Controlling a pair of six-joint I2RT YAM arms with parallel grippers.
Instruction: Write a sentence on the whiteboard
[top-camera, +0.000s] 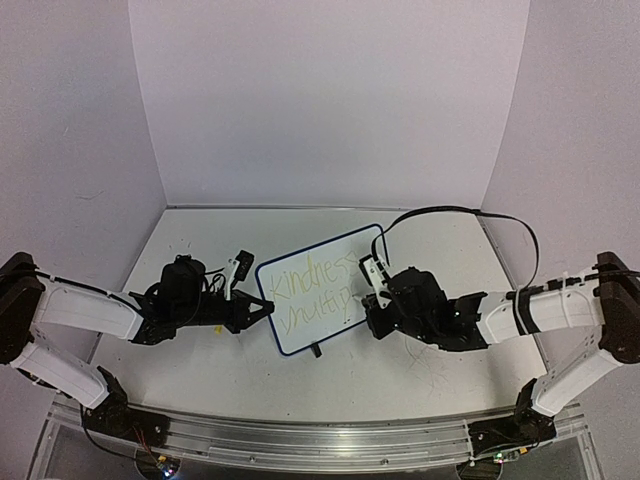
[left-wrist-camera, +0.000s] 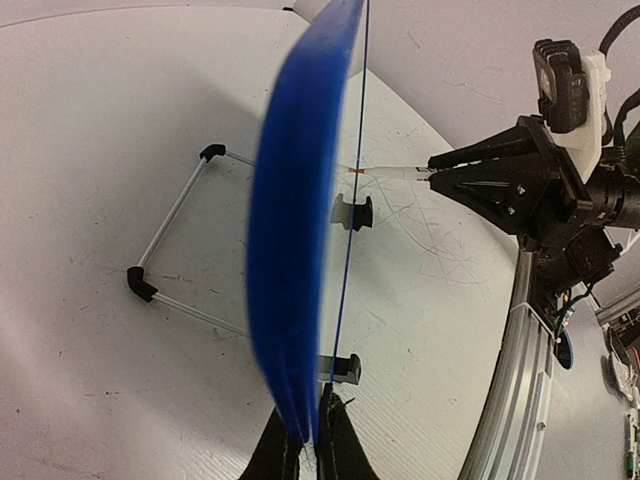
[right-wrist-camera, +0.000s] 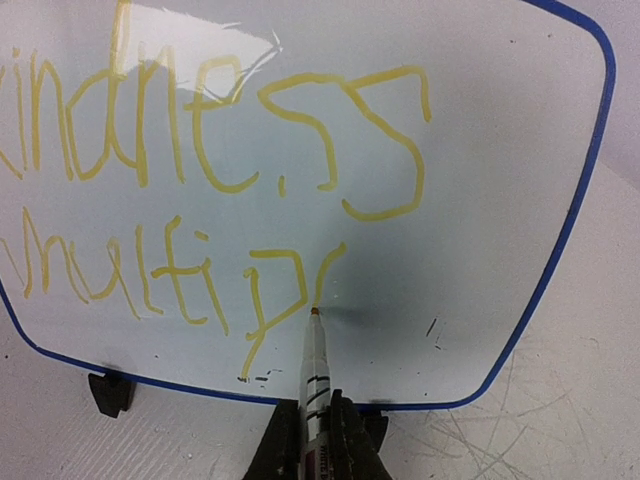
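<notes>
Whiteboard (top-camera: 318, 290) edge clamped in left pincer (left-wrist-camera: 312, 445); right pincer (right-wrist-camera: 315, 408) clamped on marker (right-wrist-camera: 313, 355), tip touching sentence (right-wrist-camera: 225, 185) after "multip"

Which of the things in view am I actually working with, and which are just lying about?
In use: small blue-framed whiteboard, edge clamped in left claw; yellow handwritten sentence; white marker pen in right claw.
Just there: black looping cable; silver aluminium rail.

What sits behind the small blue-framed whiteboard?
A thin wire stand with black corner caps props up the small blue-framed whiteboard and rests on the white tabletop. From above, the board covers it.
</notes>
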